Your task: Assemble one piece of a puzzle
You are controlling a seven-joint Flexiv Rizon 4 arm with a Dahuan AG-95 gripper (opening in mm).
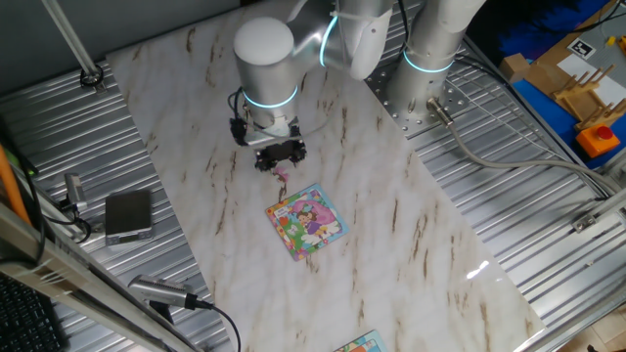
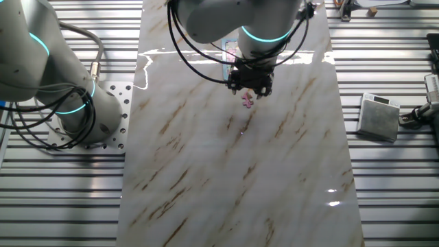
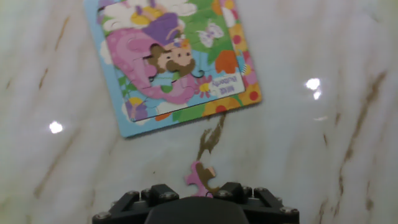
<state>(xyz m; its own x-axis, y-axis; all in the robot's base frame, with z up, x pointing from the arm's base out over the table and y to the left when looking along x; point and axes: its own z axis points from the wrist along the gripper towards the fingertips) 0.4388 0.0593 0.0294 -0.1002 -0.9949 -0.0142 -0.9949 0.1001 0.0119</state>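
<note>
The puzzle (image 1: pixel 308 220) lies flat on the marble table, a square cartoon board with pink figures in the middle. In the hand view the puzzle (image 3: pixel 174 56) fills the upper left. In the other fixed view only a sliver of the puzzle (image 2: pixel 230 49) shows behind the hand. My gripper (image 1: pixel 281 156) hangs just beyond the board's far corner, open above the piece (image 1: pixel 281 172). The small pink-purple piece (image 3: pixel 200 174) pokes out from under my gripper (image 3: pixel 200 186) towards the board. The piece (image 2: pixel 247 101) lies under my gripper (image 2: pixel 250 88), on the marble.
A grey box (image 1: pixel 128 215) sits on the ribbed metal left of the table, and the grey box (image 2: pixel 379 116) is at the right in the other view. A sliver of another board (image 1: pixel 360 344) shows at the bottom edge. The arm's base (image 1: pixel 430 59) stands at the back.
</note>
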